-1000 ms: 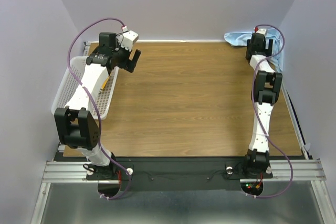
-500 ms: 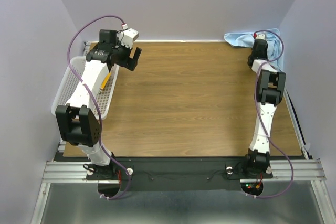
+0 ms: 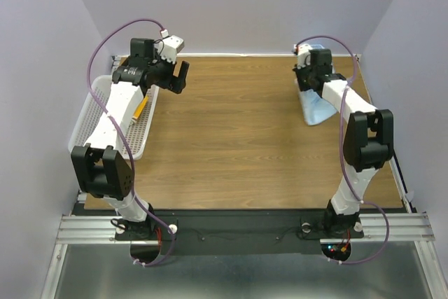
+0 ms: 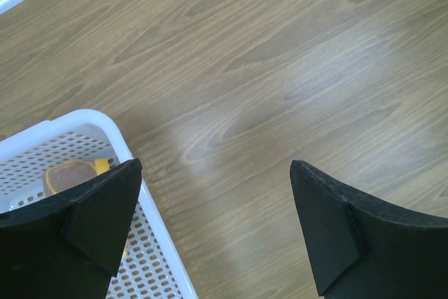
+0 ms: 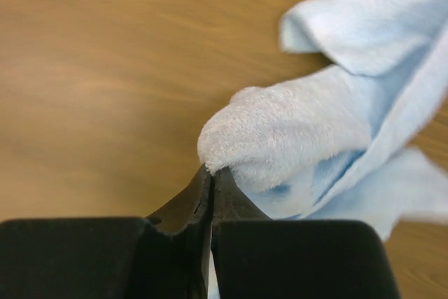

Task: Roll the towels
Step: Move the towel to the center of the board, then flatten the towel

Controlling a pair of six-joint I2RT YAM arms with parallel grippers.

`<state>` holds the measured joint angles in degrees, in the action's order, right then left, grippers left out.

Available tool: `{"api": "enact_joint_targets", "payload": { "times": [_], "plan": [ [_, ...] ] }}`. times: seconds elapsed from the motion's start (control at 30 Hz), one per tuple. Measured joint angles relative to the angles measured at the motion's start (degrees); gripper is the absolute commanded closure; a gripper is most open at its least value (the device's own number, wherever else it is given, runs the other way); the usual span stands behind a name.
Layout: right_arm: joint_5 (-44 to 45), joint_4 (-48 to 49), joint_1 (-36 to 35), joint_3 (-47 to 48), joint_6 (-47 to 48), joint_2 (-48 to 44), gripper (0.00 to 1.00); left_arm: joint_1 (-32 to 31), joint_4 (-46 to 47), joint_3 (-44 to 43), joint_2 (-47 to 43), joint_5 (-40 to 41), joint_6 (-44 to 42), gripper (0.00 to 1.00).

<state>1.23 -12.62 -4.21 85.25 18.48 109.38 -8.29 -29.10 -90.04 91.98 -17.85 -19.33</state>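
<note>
The light blue towel (image 3: pixel 317 107) hangs in a bunch over the far right of the table, and a fold of it (image 5: pixel 301 131) is pinched in my right gripper (image 3: pixel 309 79), which is shut on it (image 5: pixel 212 171). The rest of the cloth trails down and to the right of the fingers. A mustard-yellow object (image 3: pixel 142 107) lies in the white basket, mostly hidden under the left arm; a piece of it (image 4: pixel 70 173) shows through the left wrist view. My left gripper (image 3: pixel 179 78) hovers open over bare wood (image 4: pixel 215 166) beside the basket's far corner, holding nothing.
The white perforated basket (image 3: pixel 87 113) stands along the left edge, its rim (image 4: pixel 105 118) just under the left finger. Walls close in the back and both sides. The wooden table (image 3: pixel 238 131) stretches between the two arms.
The right gripper shut on the blue towel in the far right corner and swung left and inward, pulling the towel out over the table. The left arm barely moved.
</note>
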Motion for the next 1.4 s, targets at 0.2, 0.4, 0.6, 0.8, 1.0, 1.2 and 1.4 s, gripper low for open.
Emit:
{"api": "enact_joint_targets", "payload": {
  "times": [0.2, 0.4, 0.6, 0.8, 1.0, 1.2, 1.4],
  "plan": [
    [-17.29, -11.06, -11.78, -8.79, -2.19, -6.49, 0.99, 0.0, 0.59, 2.97, -5.07, -2.32, 0.28, 0.01],
    [-31.36, -20.72, -27.1, -16.87, -3.87, -9.2, 0.18, 0.0, 2.08, 8.17, -7.91, -4.81, 1.16, 0.01],
    [-33.88, -23.5, -25.92, -16.83, -4.74, -17.64, 0.3, -0.7, 2.73, 12.76, -7.37, -7.76, 2.62, 0.01],
    [-21.31, -23.21, -18.93, -16.92, -5.11, -22.86, 0.39, -5.14, 4.96, 13.86, -4.83, -9.09, 3.67, 0.01],
    [-11.23, -24.48, -14.95, -19.56, -5.09, -19.78, 0.39, -8.83, 7.74, 14.19, -0.26, -9.7, 4.57, 0.09],
    [-8.7, -24.41, -3.23, -17.42, -8.13, -17.84, 0.39, -11.43, 10.43, 13.57, 4.44, -9.49, 4.87, 0.17],
    [-11.69, -24.3, -1.01, -15.28, -11.93, -14.32, 0.39, -13.92, 12.28, 2.78, 15.72, -8.96, 5.84, 0.15]
  ]
}}
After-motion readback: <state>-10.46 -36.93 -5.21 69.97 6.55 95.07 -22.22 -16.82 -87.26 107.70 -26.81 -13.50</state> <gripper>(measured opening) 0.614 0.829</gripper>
